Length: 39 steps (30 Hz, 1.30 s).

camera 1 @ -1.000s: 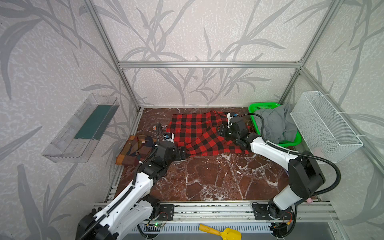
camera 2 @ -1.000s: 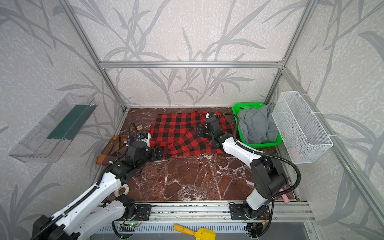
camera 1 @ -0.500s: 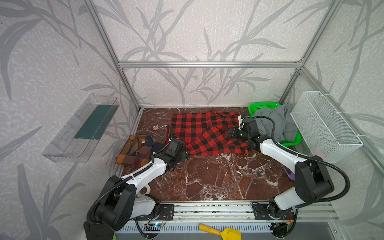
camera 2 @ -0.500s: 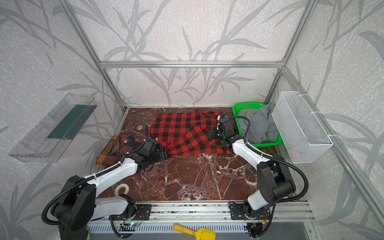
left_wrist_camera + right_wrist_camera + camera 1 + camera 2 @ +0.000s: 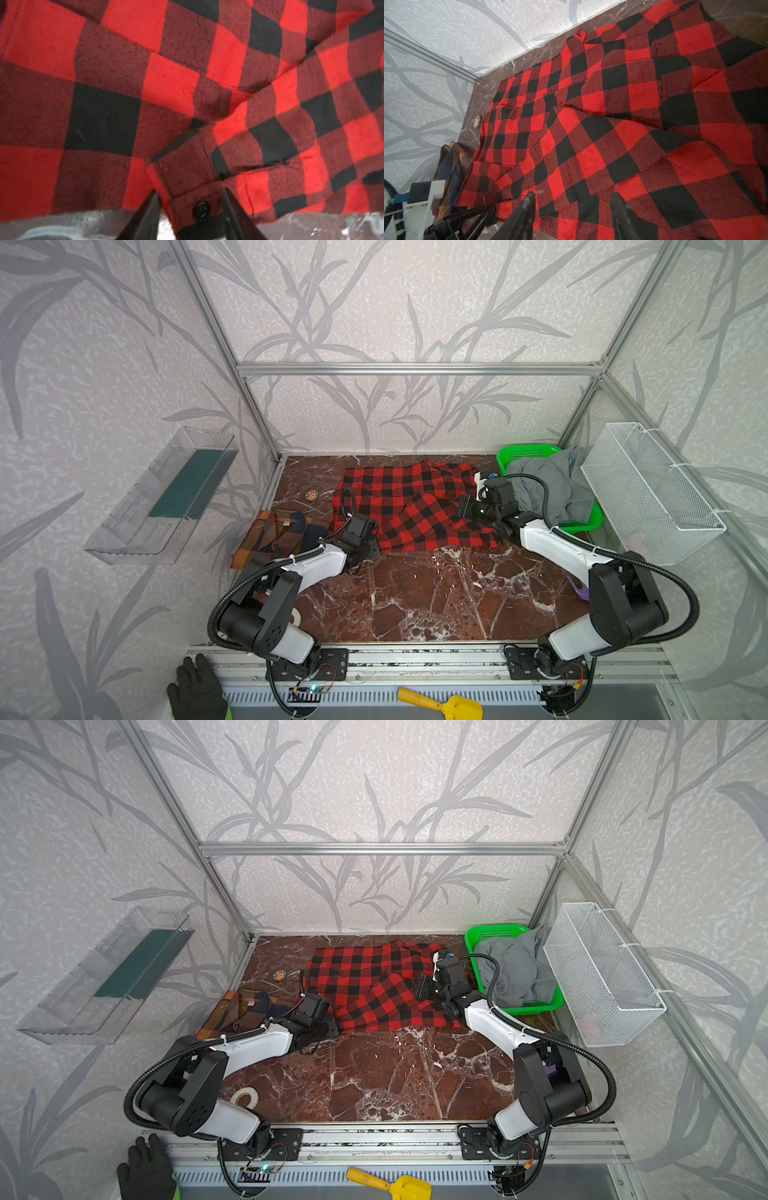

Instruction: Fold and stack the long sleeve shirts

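A: While both arms reach low over the marble table [image 5: 415, 597], watch the left gripper [image 5: 191, 196] at the near left corner of the red-and-black shirt [image 5: 407, 506]. Its jaws stand apart, straddling a cuff [image 5: 187, 182], with a black button [image 5: 201, 209] right between the tips.

B: Biting yet?

A: Not that I can see. The cuff lies flat in the gap, unpinched.

B: And the right gripper [image 5: 572, 196]?

A: Jaws apart as well, with a clear gap, poised over the right side of the same shirt. There is only check cloth below them. Whether the tips touch it, I can't tell.

B: Where do the shirts lie?

A: The red one is spread across the back of the table, rumpled, with one sleeve laid slantwise over the body. The brown plaid shirt [image 5: 274, 535] sits folded at the table's left edge, just beside the red one.

B: Containers?

A: The green basket [image 5: 523, 452] in the back right corner holds a crumpled grey cloth [image 5: 552, 485] that spills over its rim. The white wire basket [image 5: 648, 489] hangs on the right wall, with something pale at its bottom, too faint to name. On the left wall, the clear bin [image 5: 137, 522] holds a flat dark green piece [image 5: 187, 485].
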Available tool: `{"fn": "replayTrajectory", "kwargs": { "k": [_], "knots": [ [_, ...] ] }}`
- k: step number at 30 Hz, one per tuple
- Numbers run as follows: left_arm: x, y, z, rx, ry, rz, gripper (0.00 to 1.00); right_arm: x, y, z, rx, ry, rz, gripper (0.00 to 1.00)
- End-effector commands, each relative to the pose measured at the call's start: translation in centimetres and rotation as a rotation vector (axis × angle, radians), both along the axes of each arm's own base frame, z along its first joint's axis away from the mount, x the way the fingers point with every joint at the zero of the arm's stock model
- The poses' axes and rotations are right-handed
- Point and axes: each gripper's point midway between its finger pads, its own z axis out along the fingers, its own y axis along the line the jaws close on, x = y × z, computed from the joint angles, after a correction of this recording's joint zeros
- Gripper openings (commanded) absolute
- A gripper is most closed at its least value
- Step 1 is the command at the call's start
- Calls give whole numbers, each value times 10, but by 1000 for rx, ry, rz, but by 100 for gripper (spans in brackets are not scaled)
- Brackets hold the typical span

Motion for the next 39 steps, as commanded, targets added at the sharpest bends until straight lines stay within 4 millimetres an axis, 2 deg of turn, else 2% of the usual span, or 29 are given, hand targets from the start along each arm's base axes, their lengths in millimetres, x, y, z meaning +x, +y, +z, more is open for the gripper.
{"fn": "replayTrajectory", "kwargs": {
  "k": [1,3,9,14,21,26,33,36,39],
  "knots": [
    [12,3,5,3,-29,39,39,-1,-1,10,13,-33,5,57],
    [13,3,6,6,-30,41,36,-1,-1,9,16,-32,6,58],
    [16,5,10,15,-41,36,17,-1,-3,7,21,-26,-2,58],
    [28,3,32,16,-103,18,0,-1,-6,-2,19,-1,-22,58],
    [55,1,87,76,-223,-33,0,1,-22,-17,33,55,-85,57],
    [71,8,121,114,-295,-43,0,0,-30,-31,19,91,-118,57],
    [85,28,144,55,-415,-44,0,1,-37,-46,4,118,-149,57],
    [91,30,146,-8,-458,-62,0,3,-40,-49,-1,123,-165,57],
    [93,34,140,-50,-453,-48,0,5,-41,-49,-3,124,-172,57]
  ]
}}
